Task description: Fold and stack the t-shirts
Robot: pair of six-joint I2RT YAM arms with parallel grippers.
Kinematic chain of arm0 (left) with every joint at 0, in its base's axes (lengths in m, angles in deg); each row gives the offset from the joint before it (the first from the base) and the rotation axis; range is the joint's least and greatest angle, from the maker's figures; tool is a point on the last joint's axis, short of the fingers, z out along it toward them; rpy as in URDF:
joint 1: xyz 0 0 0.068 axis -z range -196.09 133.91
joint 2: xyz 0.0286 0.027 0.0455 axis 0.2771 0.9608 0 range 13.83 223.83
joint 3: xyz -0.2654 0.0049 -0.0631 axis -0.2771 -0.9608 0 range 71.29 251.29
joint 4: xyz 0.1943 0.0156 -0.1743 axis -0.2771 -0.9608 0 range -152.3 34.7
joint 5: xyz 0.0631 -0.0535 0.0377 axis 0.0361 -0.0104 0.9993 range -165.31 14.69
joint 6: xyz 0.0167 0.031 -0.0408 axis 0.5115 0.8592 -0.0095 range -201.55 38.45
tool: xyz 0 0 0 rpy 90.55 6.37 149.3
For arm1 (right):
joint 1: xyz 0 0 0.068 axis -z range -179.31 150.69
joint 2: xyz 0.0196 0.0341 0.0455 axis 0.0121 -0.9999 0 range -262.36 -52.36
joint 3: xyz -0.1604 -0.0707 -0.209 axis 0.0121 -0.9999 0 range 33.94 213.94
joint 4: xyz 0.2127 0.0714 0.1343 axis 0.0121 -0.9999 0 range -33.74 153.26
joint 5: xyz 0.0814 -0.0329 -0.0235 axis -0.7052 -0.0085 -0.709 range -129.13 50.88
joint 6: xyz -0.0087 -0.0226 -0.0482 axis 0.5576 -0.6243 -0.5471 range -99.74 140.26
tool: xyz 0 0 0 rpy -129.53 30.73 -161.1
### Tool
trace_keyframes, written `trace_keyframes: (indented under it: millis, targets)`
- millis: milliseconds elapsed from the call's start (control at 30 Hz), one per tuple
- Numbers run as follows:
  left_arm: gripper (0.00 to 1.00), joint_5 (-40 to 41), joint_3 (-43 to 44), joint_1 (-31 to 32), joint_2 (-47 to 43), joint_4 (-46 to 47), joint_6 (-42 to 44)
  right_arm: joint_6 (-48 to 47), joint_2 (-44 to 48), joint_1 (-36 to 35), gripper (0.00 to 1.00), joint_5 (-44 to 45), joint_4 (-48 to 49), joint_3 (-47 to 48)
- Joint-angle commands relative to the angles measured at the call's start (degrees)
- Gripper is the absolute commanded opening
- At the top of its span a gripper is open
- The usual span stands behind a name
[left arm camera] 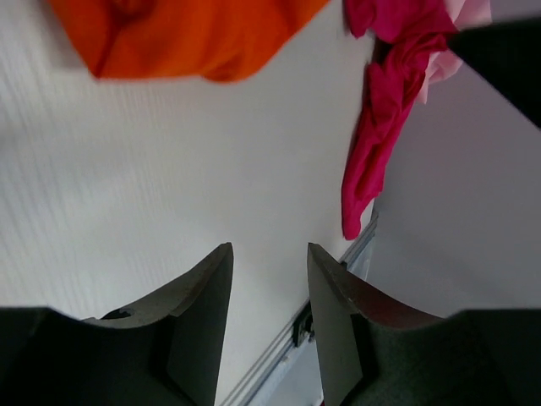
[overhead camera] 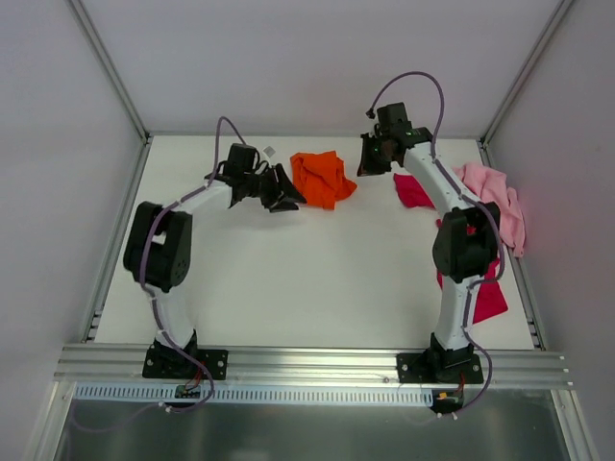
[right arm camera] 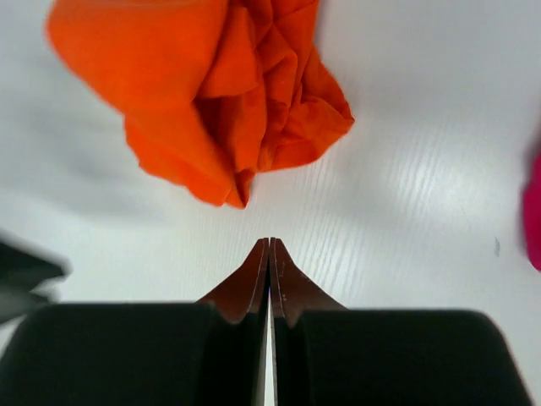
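The orange t-shirt [overhead camera: 322, 178] lies crumpled at the back middle of the table; it also shows in the left wrist view [left arm camera: 186, 34] and the right wrist view [right arm camera: 220, 93]. The magenta-red t-shirt [overhead camera: 413, 190] lies partly under the right arm, reaching to the right front [overhead camera: 485, 298], and shows in the left wrist view [left arm camera: 380, 110]. The light pink t-shirt [overhead camera: 495, 197] is bunched at the right edge. My left gripper [overhead camera: 285, 197] is open and empty [left arm camera: 269, 254], just left of the orange shirt. My right gripper [overhead camera: 370, 158] is shut and empty [right arm camera: 270, 243], just right of it.
The white table [overhead camera: 288, 279] is walled on the left, back and right. An aluminium rail [overhead camera: 307, 363] runs along the near edge by the arm bases. A small grey tag [overhead camera: 270, 151] lies behind the left gripper.
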Motion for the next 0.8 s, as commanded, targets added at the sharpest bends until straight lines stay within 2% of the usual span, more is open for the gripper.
trace_keyframes:
  millis: [0,33,133,233,333,500,767]
  targets:
    - [0.41,-6.5,12.3,1.3,10.3,5.7,-1.4,0.2,14.6,-2.6,0.01,7.6,0.0,-2.8]
    - [0.41,-6.0,19.1,2.0,12.8,3.2,-0.8,0.0,18.9,-3.4,0.01,9.5,-1.6,-4.2]
    - [0.4,-6.7,30.8,2.6,21.5,1.4,-0.6,0.5,25.0,-3.5,0.01,15.4,-4.1,-6.0]
    - [0.39,-6.8,39.2,3.0,27.8,0.5,-1.3,0.1,30.1,-3.5,0.01,14.9,-8.5,-5.3]
    - [0.39,-6.0,44.0,3.0,32.2,-0.2,-2.0,-0.2,33.2,-3.4,0.01,15.7,-11.3,-5.9]
    - [0.39,-4.9,47.4,2.5,35.8,-1.0,-2.2,-1.5,40.1,-3.5,0.01,17.5,-13.4,-10.2]
    - [0.41,1.3,47.3,1.4,39.0,-6.8,-2.6,-2.9,45.7,-3.6,0.01,14.7,-16.8,-9.4]
